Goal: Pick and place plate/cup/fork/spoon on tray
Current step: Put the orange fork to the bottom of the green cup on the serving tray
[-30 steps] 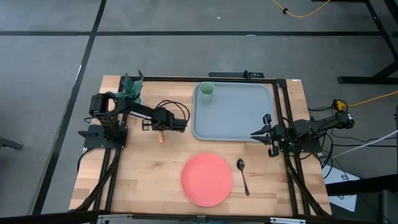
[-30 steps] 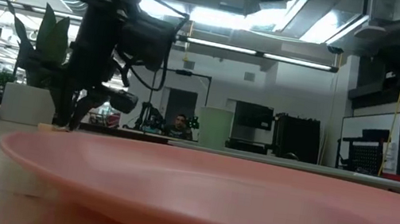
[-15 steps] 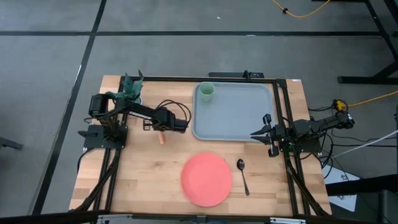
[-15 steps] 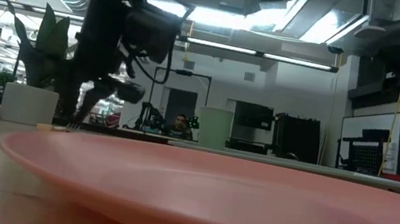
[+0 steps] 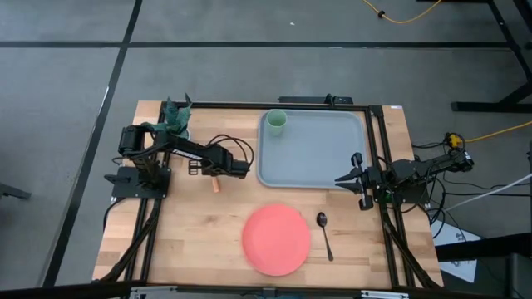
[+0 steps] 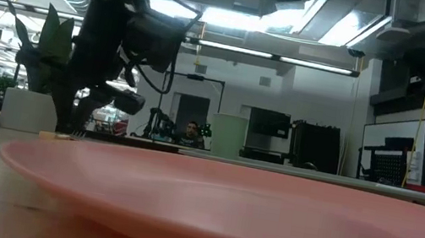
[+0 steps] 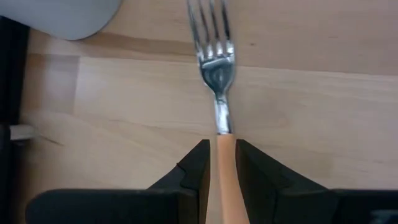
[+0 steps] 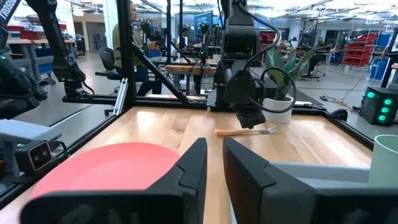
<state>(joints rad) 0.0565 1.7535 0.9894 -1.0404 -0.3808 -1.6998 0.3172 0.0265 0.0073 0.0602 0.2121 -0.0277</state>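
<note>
The fork, with silver tines and an orange handle, lies flat on the wooden table left of the tray. It also shows in the right wrist view. My left gripper stands over it, part open just above the handle. The light green cup stands in the tray's far left corner. The coral-pink plate lies near the table's front edge, with the dark spoon to its right. My right gripper waits part open and empty at the tray's right near corner. My left gripper holds its two fingers just above the fork's orange handle, close to where the handle meets the metal neck. The fingers come from above, pointing down, and stay just above the handle. The fork lies level on the table.
A dark green plant figure in a white pot stands at the table's far left, behind my left arm. A black frame runs around the table. Bare wood lies between the fork and the plate.
My left gripper has moved only a little over the fork. The fork has stayed lying on the table.
</note>
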